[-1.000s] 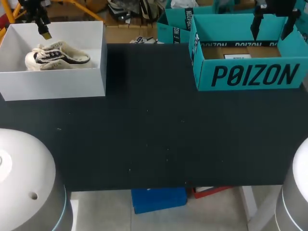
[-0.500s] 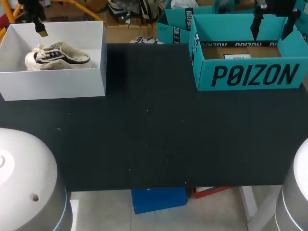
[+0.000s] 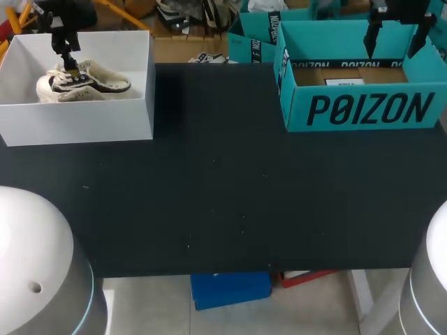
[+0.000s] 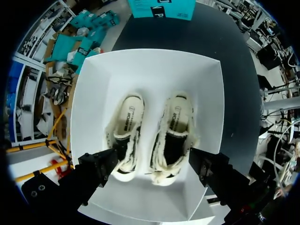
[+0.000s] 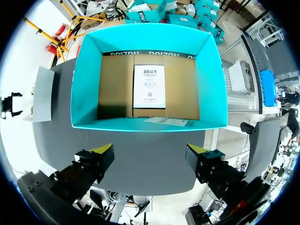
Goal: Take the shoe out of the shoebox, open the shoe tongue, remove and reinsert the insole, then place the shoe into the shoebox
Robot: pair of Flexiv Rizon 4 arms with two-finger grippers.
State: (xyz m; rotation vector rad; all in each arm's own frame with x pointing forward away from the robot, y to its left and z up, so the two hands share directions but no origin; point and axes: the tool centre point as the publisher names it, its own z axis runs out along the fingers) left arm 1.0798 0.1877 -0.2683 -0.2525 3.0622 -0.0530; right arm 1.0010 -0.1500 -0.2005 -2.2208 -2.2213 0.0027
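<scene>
Status: task at its very start, by my reading.

- Pair of shoes (image 4: 150, 131) lay side by side inside the white box (image 3: 84, 125) at the far left corner of the bench (image 3: 223, 195). Cream uppers with dark trim, insoles showing in both. Neither shoe was lifted.
- Left end effector (image 4: 154, 164) was low over the white box at the toe end of the pair. Its fingers were spread wide, one outside each shoe. No grip was made, and I could not tell whether either finger brushed a shoe.
- Right end effector (image 5: 150, 158) hung above the teal box (image 3: 363, 112) at the far right of the bench, fingers apart and holding nothing. The teal box held only a cardboard floor with a paper sheet (image 5: 149, 86) on it.

Done: nothing that shows.
Left: every step. One shoe has to be taken out, its tongue opened, its insole pulled and refitted, and the shoe boxed.

Judgement: current step is the approach for the first pick. With the fingers straddling both shoes, the aim probably needs narrowing to one shoe before closing.
</scene>
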